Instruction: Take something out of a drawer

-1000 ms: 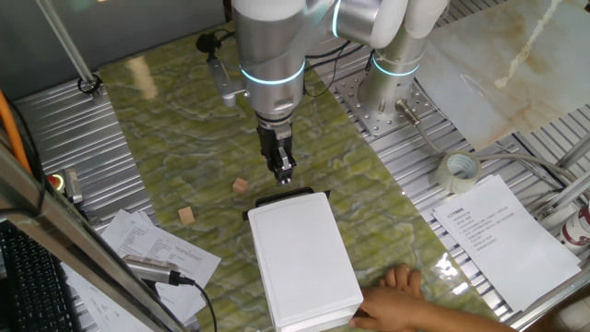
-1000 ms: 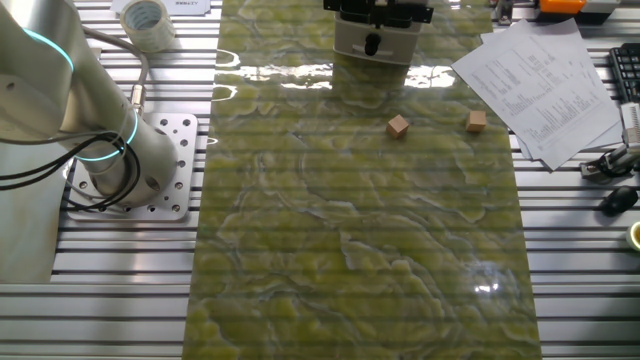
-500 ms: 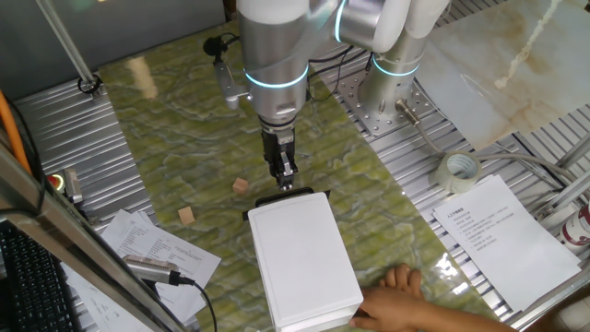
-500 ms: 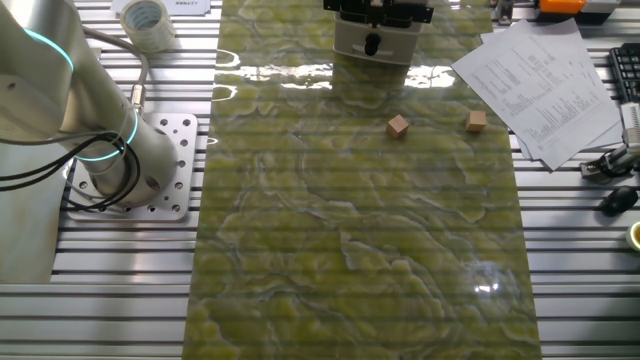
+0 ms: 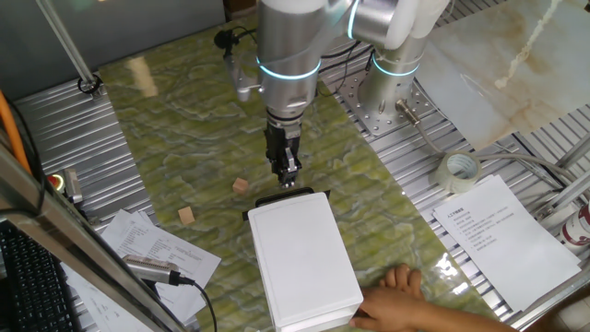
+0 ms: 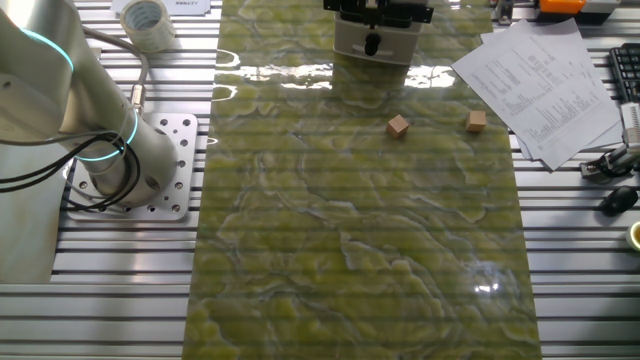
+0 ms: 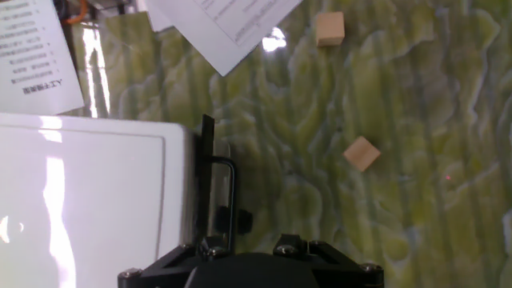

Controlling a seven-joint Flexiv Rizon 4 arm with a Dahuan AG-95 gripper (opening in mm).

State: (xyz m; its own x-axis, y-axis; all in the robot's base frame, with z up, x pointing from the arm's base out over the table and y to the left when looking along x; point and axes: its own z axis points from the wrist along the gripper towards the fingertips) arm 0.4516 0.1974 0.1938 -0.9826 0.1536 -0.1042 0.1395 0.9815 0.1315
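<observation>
green mat, fingers at drawer

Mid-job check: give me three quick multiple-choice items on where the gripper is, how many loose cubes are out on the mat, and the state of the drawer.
1. Where is the gripper?
A. Over the tape roll
B. Just above the black front of the drawer, at the end of the white box
C. Over the printed papers

2. How many small wooden cubes lie on the green mat?
A. None
B. Two
C. Four

3. How does the drawer stand?
A. Pulled far out
B. Its black front close against the box
C. Taken out and lying on the mat

Answers: 1 B, as the fingers hang right by the black front in one fixed view. 2 B, as all three views show two cubes apart on the mat. 3 B, as the hand view shows the black front beside the box's end, with no tray exposed.
</observation>
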